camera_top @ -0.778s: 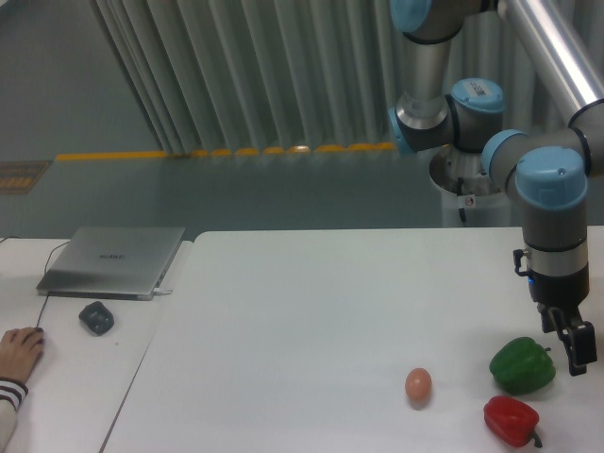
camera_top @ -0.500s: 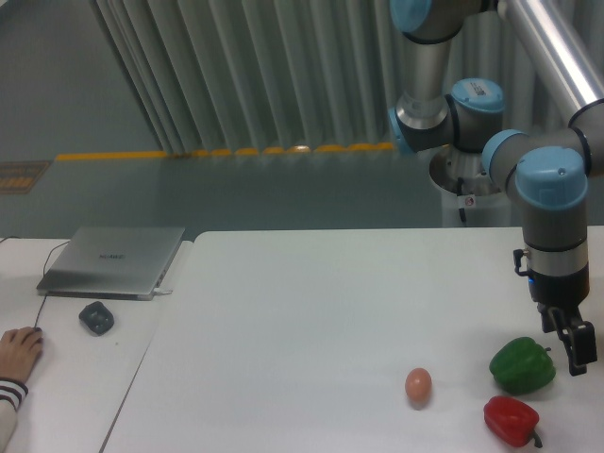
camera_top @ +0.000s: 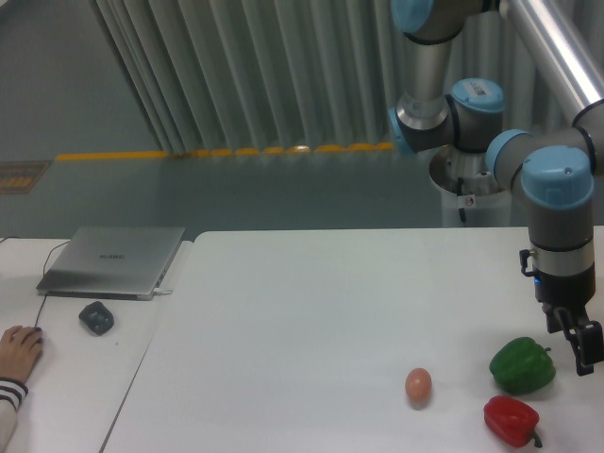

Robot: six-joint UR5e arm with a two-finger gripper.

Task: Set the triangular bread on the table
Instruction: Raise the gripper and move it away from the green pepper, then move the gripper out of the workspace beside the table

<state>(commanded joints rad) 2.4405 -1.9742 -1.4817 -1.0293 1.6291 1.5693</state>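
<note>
The triangular bread is out of view. The large white table [camera_top: 302, 311] fills the middle of the frame. My gripper [camera_top: 579, 347] hangs at the table's far right, pointing down, just right of and slightly above a green bell pepper [camera_top: 522, 366]. Its dark fingers [camera_top: 586, 347] overlap from this side, so the gap between them does not show. I see nothing held between them.
A small tan egg [camera_top: 418, 385] lies left of the green pepper and a red bell pepper [camera_top: 511, 421] lies below it. On the smaller desk at left are a closed laptop [camera_top: 111, 260], a mouse [camera_top: 96, 317] and a person's hand [camera_top: 19, 347].
The arm and gripper have shifted slightly to the right, a little away from the green pepper. Nothing else moved.
</note>
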